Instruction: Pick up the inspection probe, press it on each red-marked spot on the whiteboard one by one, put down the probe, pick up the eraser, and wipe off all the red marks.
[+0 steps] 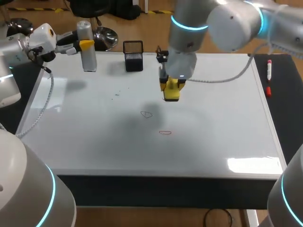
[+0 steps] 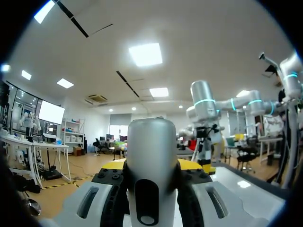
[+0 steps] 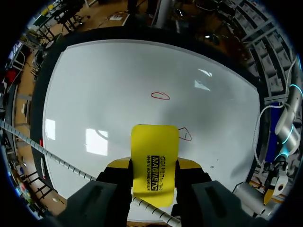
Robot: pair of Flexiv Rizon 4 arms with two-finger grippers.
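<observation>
My left gripper (image 1: 86, 45) is shut on the grey cylindrical inspection probe (image 1: 87, 52), which stands upright over the whiteboard's far left corner. In the left wrist view the probe (image 2: 151, 161) fills the gap between the fingers. My right gripper (image 1: 171, 86) is shut on the yellow eraser (image 1: 171, 92), held over the whiteboard's (image 1: 94, 142) far middle. Two red-outlined marks (image 1: 147, 114) (image 1: 164, 133) lie on the board nearer than the eraser. In the right wrist view the eraser (image 3: 155, 161) juts ahead of the fingers, one red mark (image 3: 185, 135) beside its tip and the other mark (image 3: 160, 96) farther ahead.
A black mesh holder (image 1: 133, 56) stands at the board's far edge, between the probe and the eraser. A red-and-white marker (image 1: 268, 70) lies on the black strip right of the board. Faint greenish specks (image 1: 117, 94) dot the board's left part.
</observation>
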